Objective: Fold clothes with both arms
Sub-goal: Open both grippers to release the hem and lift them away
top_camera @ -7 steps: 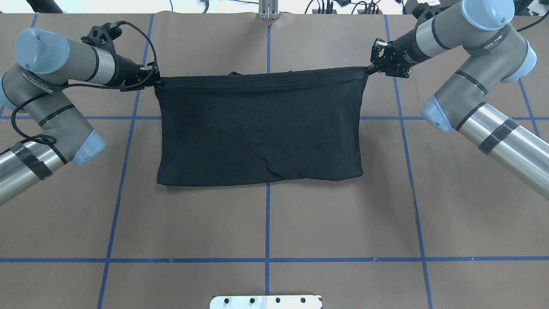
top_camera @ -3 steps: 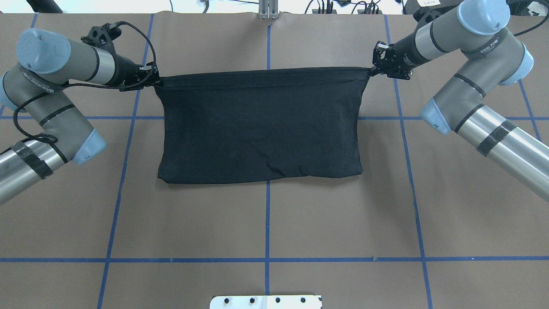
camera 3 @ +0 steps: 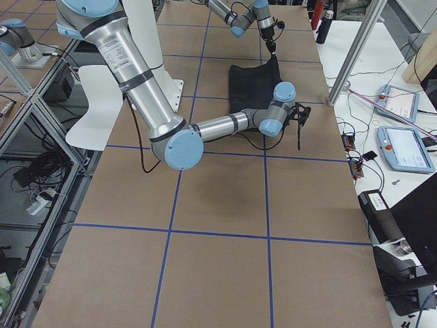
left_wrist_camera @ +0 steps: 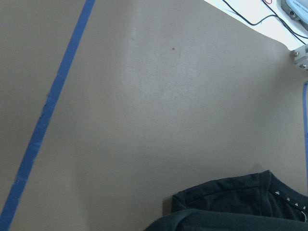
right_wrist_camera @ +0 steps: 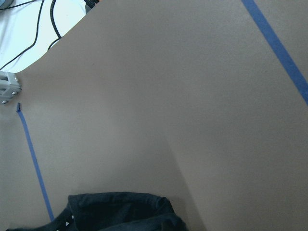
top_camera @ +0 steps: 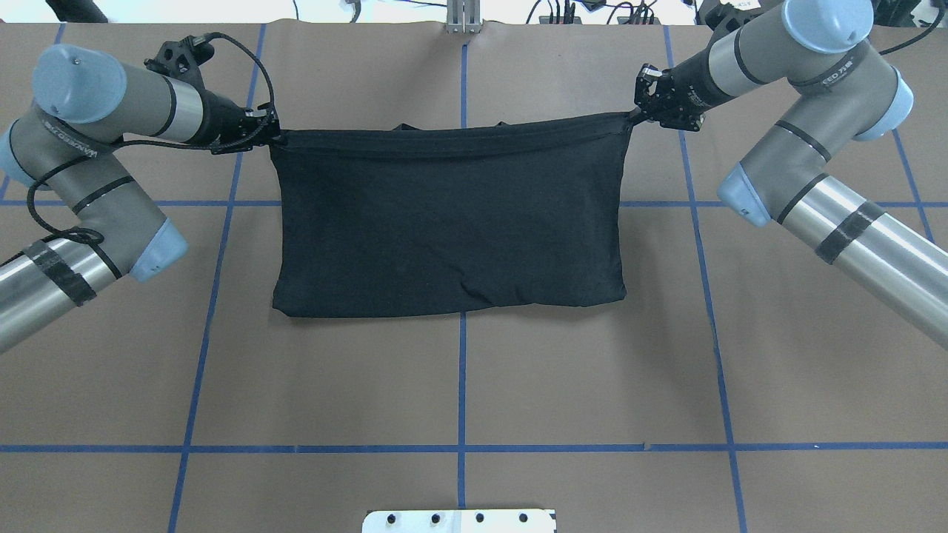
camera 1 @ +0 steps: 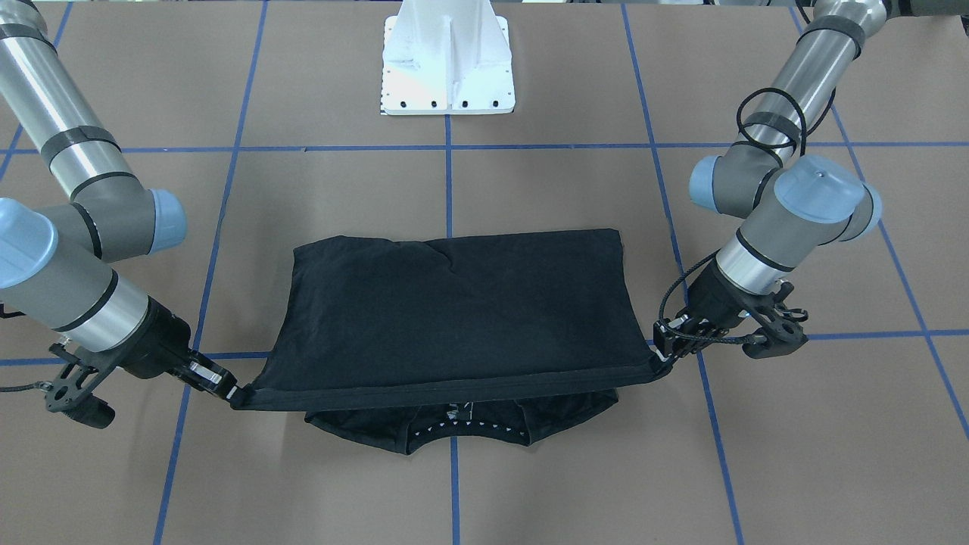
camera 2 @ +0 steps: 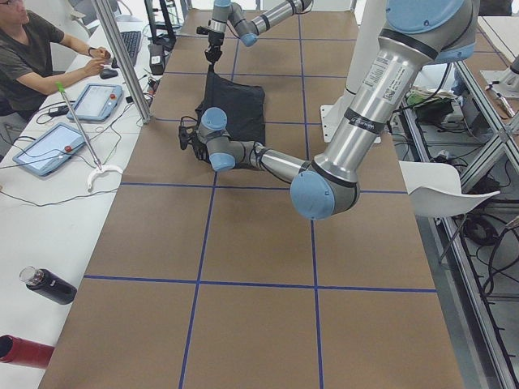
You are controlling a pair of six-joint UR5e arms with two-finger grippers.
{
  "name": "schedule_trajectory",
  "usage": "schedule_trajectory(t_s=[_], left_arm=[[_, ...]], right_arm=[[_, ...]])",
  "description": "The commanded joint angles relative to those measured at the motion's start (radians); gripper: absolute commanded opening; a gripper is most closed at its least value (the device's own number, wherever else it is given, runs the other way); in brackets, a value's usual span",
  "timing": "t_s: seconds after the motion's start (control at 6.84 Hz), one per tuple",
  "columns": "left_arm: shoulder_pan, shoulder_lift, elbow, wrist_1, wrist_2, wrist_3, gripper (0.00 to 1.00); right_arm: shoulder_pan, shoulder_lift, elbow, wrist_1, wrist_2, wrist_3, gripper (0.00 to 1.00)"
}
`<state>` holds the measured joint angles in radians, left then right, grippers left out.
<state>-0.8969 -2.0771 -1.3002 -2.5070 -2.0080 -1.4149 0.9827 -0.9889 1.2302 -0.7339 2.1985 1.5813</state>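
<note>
As it lies now, the black T-shirt (top_camera: 448, 222) is doubled over in the middle of the bench (top_camera: 459, 385). Nearest, on the robot's side, is its rounded fold, resting flat on the brown surface with one small wrinkle. Going outward, the upper layer rises off the bench to a straight edge drawn tight between the two arms. The left claw (top_camera: 272, 138) is pinched closed on one corner of that edge and the right claw (top_camera: 632, 117) on the other; neither shows any gap. The right corner looks a touch farther out or higher than the left, I can't say which. Beyond and beneath the held edge, the collar end (camera 1: 462, 431) lies on the bench, poking out past it.

To my eye the step is laying that top layer down over the collar end. Doing it well would mean squaring the two corners first. Then both arms would move together at one height, with just enough pull to hold the edge straight. They would lower until the cloth lies flat, and only then let go.
</note>
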Motion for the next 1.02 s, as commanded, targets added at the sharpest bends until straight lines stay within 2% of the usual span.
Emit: schedule_trajectory(t_s=[0.0, 0.15, 0.59, 0.88], left_arm=[[0.001, -0.001, 0.001, -0.001, 0.000, -0.001, 0.63], [-0.001, -0.001, -0.001, -0.001, 0.002, -0.004, 1.00], [-0.005, 0.000, -0.007, -0.003, 0.000, 0.002, 1.00], [-0.017, 0.002, -0.045, -0.003, -0.006, -0.004, 1.00]], right_arm=[[-0.004, 0.007, 0.000, -0.001, 0.001, -0.001, 0.35], [-0.004, 0.004, 0.000, -0.004, -0.002, -0.001, 0.99], [-0.007, -0.013, 0.027, 0.005, 0.038, 0.005, 1.00], [-0.053, -0.120, 0.177, -0.008, 0.055, 0.014, 1.00]])
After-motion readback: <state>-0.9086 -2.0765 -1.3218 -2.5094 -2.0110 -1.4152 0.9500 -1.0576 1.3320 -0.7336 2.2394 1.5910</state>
